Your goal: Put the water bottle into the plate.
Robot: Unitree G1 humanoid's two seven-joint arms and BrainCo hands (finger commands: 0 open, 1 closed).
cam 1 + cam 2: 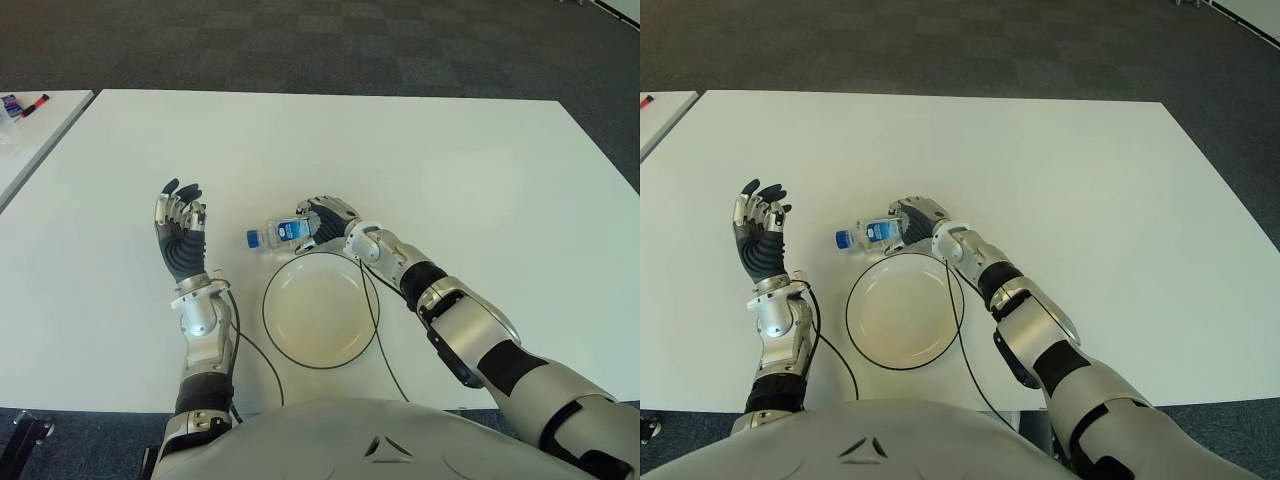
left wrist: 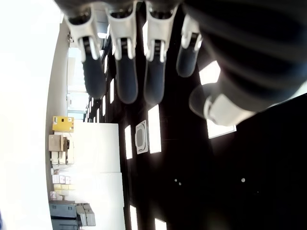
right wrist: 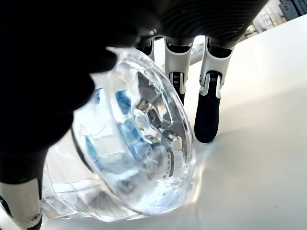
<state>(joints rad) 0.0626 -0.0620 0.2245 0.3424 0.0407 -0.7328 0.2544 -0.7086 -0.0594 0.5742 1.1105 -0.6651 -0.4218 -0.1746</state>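
A small clear water bottle [image 1: 283, 233] with a blue cap and blue label lies on its side on the white table [image 1: 480, 190], just behind the far rim of the white plate [image 1: 318, 310]. My right hand [image 1: 325, 215] reaches in from the right and curls over the bottle's base end. In the right wrist view the bottle's base [image 3: 139, 158] fills the picture, with the thumb on one side and the fingers [image 3: 208, 110] down on the table behind it. My left hand [image 1: 180, 225] is raised to the left of the plate, fingers [image 2: 153, 72] spread and holding nothing.
A thin black cable [image 1: 375, 320] runs over the plate's right rim toward the near table edge. Another cable [image 1: 255, 350] loops from my left wrist. A second table [image 1: 40, 130] with markers stands at the far left. Dark carpet lies beyond.
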